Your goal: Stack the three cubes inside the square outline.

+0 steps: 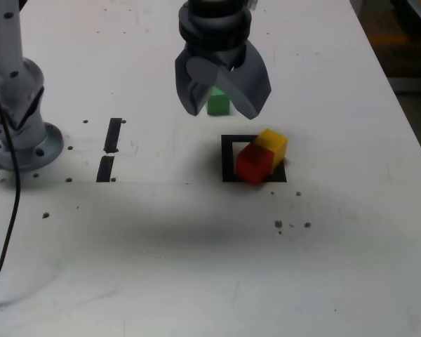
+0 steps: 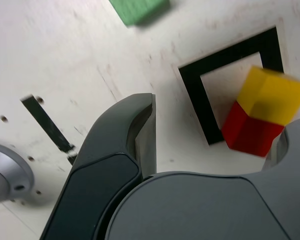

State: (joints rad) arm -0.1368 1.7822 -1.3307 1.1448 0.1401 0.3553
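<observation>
**Q:** Cubes and frame from the outside camera: where do they stand?

**Me:** Exterior view: my pincer (image 1: 223, 88) hangs over the white table (image 1: 196, 267), pointing down, jaws spread wide and holding nothing. The green cube (image 1: 218, 102) sits on the table behind the jaws, partly hidden, outside the black square outline (image 1: 229, 160) on its far side. The red cube (image 1: 255, 164) lies at the outline's near right corner in this view, overlapping the tape. The yellow cube (image 1: 272, 146) rests skewed on or against it, toward the far right; I cannot tell which from here. Two short tape strips (image 1: 109, 151) lie nearly end to end on the exterior view's left, near my base (image 1: 21, 133).

**Q:** And from your wrist?

**Me:** Wrist view: yellow cube (image 2: 270, 95) plainly sits beside red cube (image 2: 250, 132), twisted off square, the pair crowding one corner of the outline (image 2: 200, 100). The green cube (image 2: 139, 10) lies apart from the frame. My two dark fingers fill the foreground with nothing between the jaws.

**Q:** How would you do this step well?

**Me:** I judge yellow is next: centre the jaws over it, square the wrist to its faces, descend straight. Placing it crooked atop the red cube risks toppling them.
</observation>
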